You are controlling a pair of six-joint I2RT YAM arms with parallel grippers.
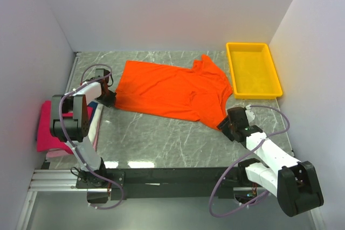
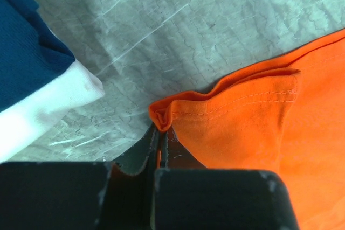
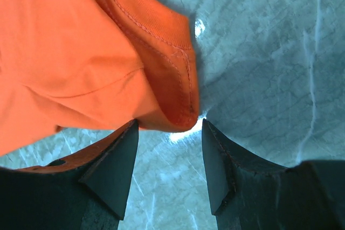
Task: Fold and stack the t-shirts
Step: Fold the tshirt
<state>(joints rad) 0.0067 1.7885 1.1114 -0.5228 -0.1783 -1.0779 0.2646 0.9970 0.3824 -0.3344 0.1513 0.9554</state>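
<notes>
Orange soft-cloth short-sleeved t-shirt [image 1: 172, 90] looks limp, best taken by corners: my left gripper [image 2: 160, 139] pinches its left corner, my right gripper [image 3: 170, 146] gapes open.

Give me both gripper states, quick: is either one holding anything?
Left gripper: closed, pinching a hem corner of the orange shirt.
Right gripper: open at the shirt's edge, holding nothing.

Table top [image 1: 161, 133] of grey stone pattern with white veins, enclosed by a plain white back wall [image 1: 172, 9], left wall [image 1: 27, 52] and right wall [image 1: 318, 41]. A silver slotted metal rail [image 1: 54, 179] lies at the near left edge. Pale glare patches [image 1: 141, 164] mark the glossy surface near the front.
</notes>
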